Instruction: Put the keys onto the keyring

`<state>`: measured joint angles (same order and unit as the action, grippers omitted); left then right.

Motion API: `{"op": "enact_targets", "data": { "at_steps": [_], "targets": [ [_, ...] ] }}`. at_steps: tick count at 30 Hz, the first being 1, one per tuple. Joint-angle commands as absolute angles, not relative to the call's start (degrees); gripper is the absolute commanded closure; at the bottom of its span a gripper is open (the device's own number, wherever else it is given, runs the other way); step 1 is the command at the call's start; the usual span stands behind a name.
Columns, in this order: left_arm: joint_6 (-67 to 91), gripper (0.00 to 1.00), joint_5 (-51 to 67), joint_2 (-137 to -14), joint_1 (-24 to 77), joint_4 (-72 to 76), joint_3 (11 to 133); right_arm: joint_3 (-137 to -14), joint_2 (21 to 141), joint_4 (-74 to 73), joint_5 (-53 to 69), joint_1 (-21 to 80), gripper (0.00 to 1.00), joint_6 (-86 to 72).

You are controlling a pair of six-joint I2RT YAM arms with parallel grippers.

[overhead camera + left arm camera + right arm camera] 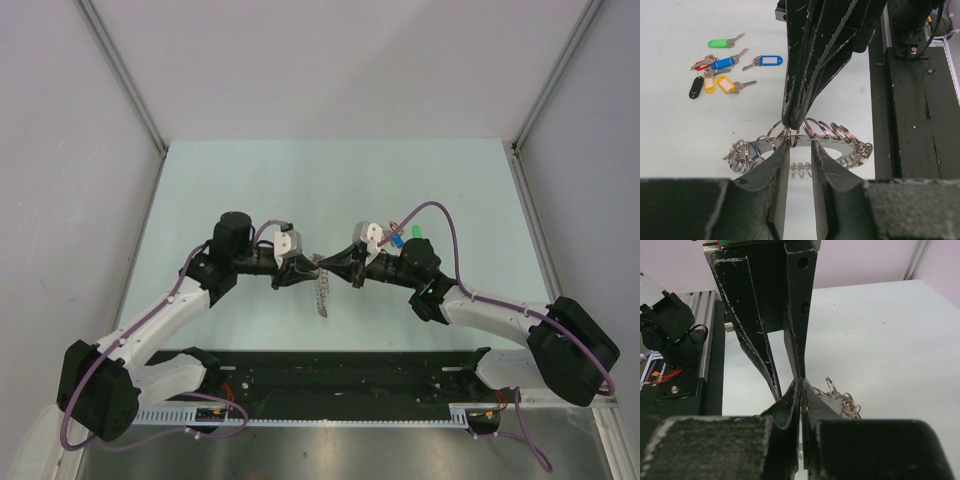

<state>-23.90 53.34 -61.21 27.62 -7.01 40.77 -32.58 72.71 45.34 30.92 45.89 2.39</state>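
The keyring [840, 136], a grey ring of many small wire loops, hangs above the table between both grippers. My right gripper [801, 385] is shut on its rim; part of the ring [842, 401] shows to the right of its fingers. In the left wrist view it comes down from above [791, 125]. My left gripper [800, 146] is open, its two fingertips either side of a loop at the ring's edge. In the top view both grippers [305, 265] [337, 264] meet tip to tip with the ring [322, 292] dangling below. The keys [722, 63], with green, blue, red, yellow and black heads, lie together on the table.
The keys lie in a cluster behind my right wrist [402, 238]. A black rail with wiring [330, 380] runs along the near table edge and shows in the left wrist view [920, 100]. Grey walls enclose the pale table [330, 190].
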Motion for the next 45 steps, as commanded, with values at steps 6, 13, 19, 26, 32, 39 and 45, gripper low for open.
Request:
{"op": "enact_targets", "data": {
  "at_steps": [6, 13, 19, 26, 32, 39, 45],
  "targets": [
    [-23.3, 0.79, 55.8, -62.1, 27.9, -7.3, 43.7, -33.9, 73.3, 49.6, 31.9, 46.4, 1.0, 3.5],
    [-23.3, 1.0, 55.0, -62.1, 28.0, -7.5, 43.8, -34.2, 73.4, 48.8, 32.1, 46.5, 1.0, 3.6],
    [-22.9, 1.0, 51.7, -60.5, 28.0, -6.7, 43.2, -34.2, 69.1, 44.4, 27.3, 45.2, 0.77, 2.8],
    [-21.3, 1.0, 45.4, -56.6, 28.0, -3.2, 41.2, -34.2, 61.5, 35.1, 25.8, 41.0, 0.48, 2.5],
    [-20.6, 1.0, 44.4, -55.5, 28.0, -2.4, 40.8, -34.6, 62.7, 33.9, 31.0, 39.1, 0.36, 1.9],
    [-20.6, 1.0, 45.0, -55.5, 28.4, -2.5, 40.8, -35.8, 67.7, 37.1, 38.1, 39.0, 0.26, 0.7],
    [-20.7, 0.99, 45.6, -55.9, 28.8, -3.0, 41.0, -36.0, 70.4, 39.5, 39.9, 39.6, 0.19, 0.4]
  ]
}}
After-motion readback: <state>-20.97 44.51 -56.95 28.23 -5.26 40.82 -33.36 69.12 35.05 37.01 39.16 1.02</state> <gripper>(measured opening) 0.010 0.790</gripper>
